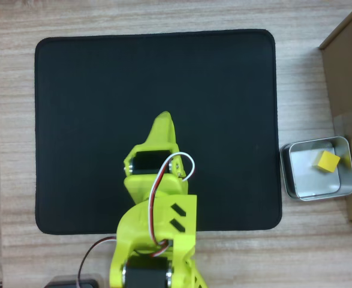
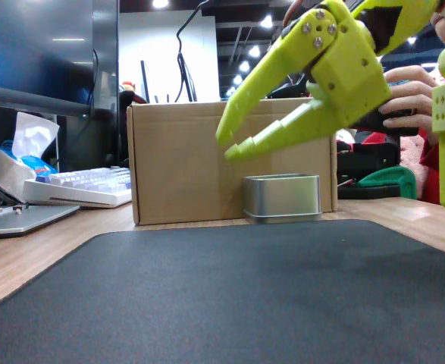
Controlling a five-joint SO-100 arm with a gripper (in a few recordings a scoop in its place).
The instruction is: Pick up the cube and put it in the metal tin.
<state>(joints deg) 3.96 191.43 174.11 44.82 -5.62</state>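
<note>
Looking down in the overhead view, the cube (image 1: 328,161) sits inside the metal tin (image 1: 301,191), in the tin's upper right part, close to its right wall. The cube is turned so that its edges run at a slant to the tin's walls. The tin lies on the wooden table (image 1: 134,18) just beside the right edge of the black mat (image 1: 104,108), with its long axis running roughly left to right in the picture and its open side up. A cardboard box (image 1: 346,54) stands along the picture's right edge, above and right of the tin. The gripper (image 1: 164,120) hangs over the middle of the mat, well apart from the tin and cube and to their left; its tip points toward the top of the picture. From above, how far its jaws are spread cannot be told.

In the fixed view, the gripper (image 2: 228,145) is raised clear of the mat (image 2: 230,296), pointing left and slightly down, its two fingers parted by a narrow gap at the tips and holding nothing. The tin (image 2: 281,197) stands on the table below and just right of the fingertips, further back, against the front of the cardboard box (image 2: 177,167). Its walls hide whatever is inside.
</note>
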